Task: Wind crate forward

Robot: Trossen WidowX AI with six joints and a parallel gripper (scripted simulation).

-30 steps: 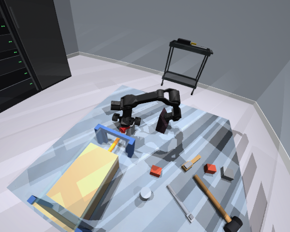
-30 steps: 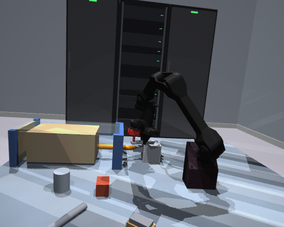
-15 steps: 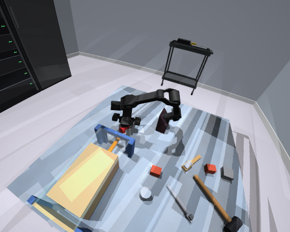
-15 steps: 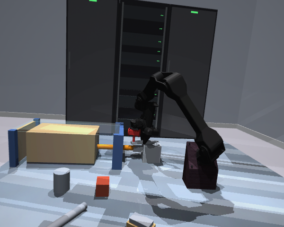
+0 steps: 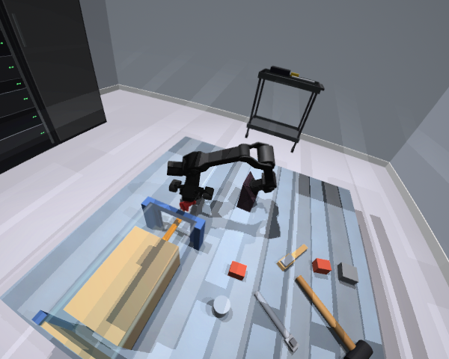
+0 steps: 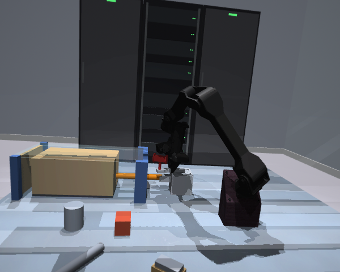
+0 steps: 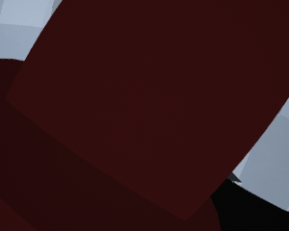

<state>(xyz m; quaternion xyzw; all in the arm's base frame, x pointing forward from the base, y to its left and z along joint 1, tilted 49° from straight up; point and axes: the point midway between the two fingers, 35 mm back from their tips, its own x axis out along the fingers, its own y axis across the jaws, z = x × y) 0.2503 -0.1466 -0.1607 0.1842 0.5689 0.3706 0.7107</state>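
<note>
The tan crate (image 5: 116, 286) (image 6: 73, 172) sits flat inside the clear-panelled cubby, its front a short way behind the blue steel frame (image 5: 197, 232) (image 6: 142, 181). An orange strap (image 5: 170, 230) (image 6: 135, 175) runs from the crate through the frame to the grey winch (image 6: 181, 182). My gripper (image 5: 187, 203) (image 6: 168, 160) is open at the red winch handle (image 5: 185, 205) (image 6: 159, 158) (image 7: 151, 103), which stands in the top of the winch. The red grip fills the wrist view.
An orange block (image 5: 237, 269) (image 6: 122, 222) and a grey cylinder (image 5: 221, 305) (image 6: 73, 216) stand in front of the frame. A hammer (image 5: 325, 313), a steel bar (image 5: 275, 320), another orange block (image 5: 321, 265) and a grey block (image 5: 347, 272) lie to the right.
</note>
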